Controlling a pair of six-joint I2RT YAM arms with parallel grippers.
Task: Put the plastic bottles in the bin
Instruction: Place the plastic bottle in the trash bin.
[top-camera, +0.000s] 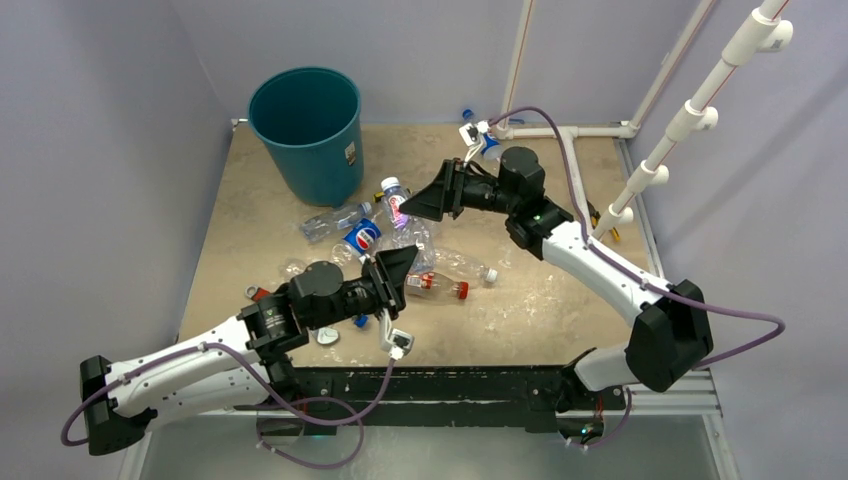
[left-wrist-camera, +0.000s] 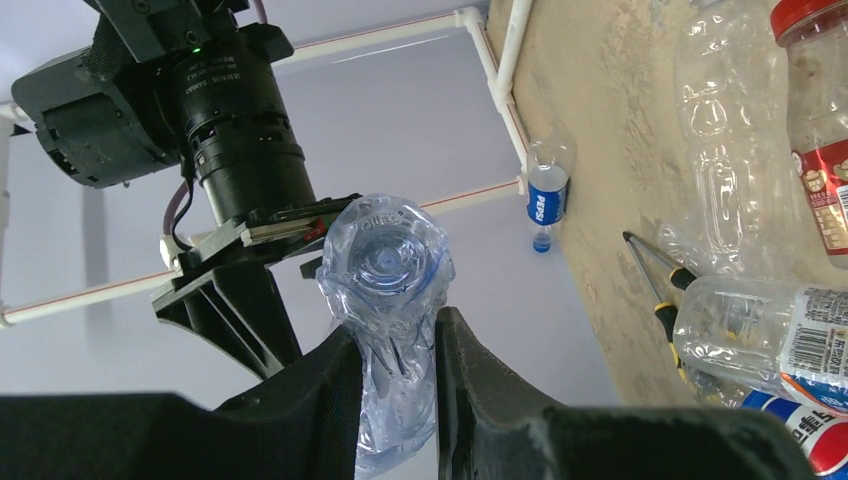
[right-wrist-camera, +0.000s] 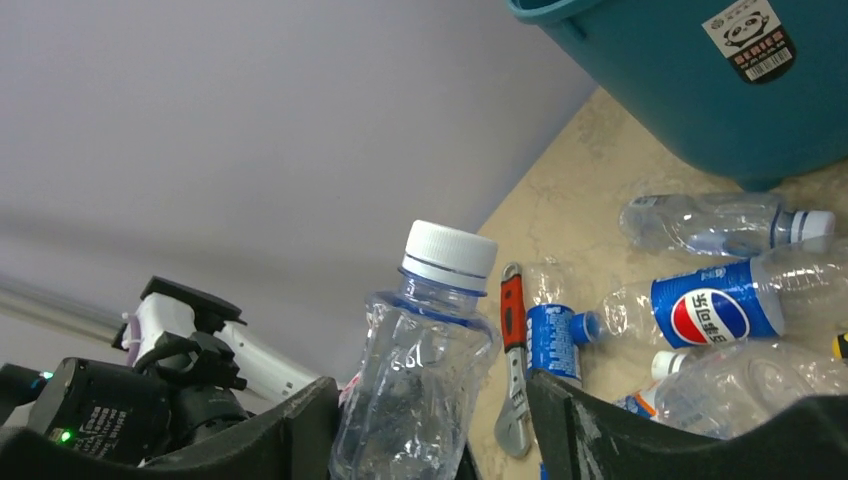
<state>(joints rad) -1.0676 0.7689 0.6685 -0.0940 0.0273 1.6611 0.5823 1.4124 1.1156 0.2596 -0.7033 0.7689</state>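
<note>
The teal bin (top-camera: 305, 130) stands at the table's back left and also shows in the right wrist view (right-wrist-camera: 680, 90). Several plastic bottles lie in front of it, among them a Pepsi bottle (top-camera: 362, 236) and a red-capped bottle (top-camera: 437, 286). My left gripper (left-wrist-camera: 395, 365) is shut on a crumpled clear bottle (left-wrist-camera: 385, 270) and holds it off the table; it is mid-table in the top view (top-camera: 400, 265). My right gripper (right-wrist-camera: 430, 400) has its jaws on either side of an upright white-capped bottle (right-wrist-camera: 425, 340). That bottle touches the left finger, with a gap at the right finger.
A red-handled wrench (right-wrist-camera: 513, 350) lies near the table's left edge. A yellow-and-black screwdriver (left-wrist-camera: 660, 295) lies among the bottles. One Pepsi bottle (top-camera: 490, 148) sits at the back by the white pipe frame (top-camera: 560, 130). The two grippers are close together.
</note>
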